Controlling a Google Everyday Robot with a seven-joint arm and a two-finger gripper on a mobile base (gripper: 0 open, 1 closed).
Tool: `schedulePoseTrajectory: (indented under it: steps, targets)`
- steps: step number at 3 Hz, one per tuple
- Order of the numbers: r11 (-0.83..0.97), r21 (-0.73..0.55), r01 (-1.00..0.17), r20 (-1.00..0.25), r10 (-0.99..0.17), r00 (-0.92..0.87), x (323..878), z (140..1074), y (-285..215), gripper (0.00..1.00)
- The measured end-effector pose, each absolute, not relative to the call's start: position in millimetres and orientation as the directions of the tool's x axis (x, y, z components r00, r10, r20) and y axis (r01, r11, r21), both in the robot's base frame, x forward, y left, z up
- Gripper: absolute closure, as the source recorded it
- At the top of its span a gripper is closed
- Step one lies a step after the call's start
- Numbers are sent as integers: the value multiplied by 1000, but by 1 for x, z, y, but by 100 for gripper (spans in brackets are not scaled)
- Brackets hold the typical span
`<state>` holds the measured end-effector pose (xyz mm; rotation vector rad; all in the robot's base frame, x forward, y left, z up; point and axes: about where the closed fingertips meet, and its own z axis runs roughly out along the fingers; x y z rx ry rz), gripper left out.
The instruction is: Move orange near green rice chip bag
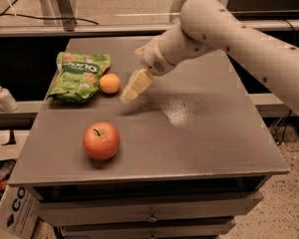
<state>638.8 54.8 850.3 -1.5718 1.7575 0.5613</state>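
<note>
The orange [109, 83] lies on the grey table [199, 138], touching the right edge of the green rice chip bag [78, 75], which lies flat at the table's back left. My gripper [131, 87] hangs just right of the orange, a small gap apart from it, low over the table. It is open and holds nothing. Its pale yellow finger [135, 85] points down and left toward the table.
A red-orange apple [101, 141] with a dark stem stands near the table's front left. My arm [224, 29] reaches in from the upper right. A white pump bottle [3, 96] stands on a ledge left of the table. Drawers sit below the table's front edge.
</note>
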Motion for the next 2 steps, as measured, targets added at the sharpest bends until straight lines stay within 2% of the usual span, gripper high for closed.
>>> schedulePoseTrajectory:
  steps: [1, 2]
  targets:
    - [270, -153, -950, -812, -583, -35, 642, 869, -2, 0]
    - [300, -152, -942, -816, -576, -52, 640, 870, -23, 0]
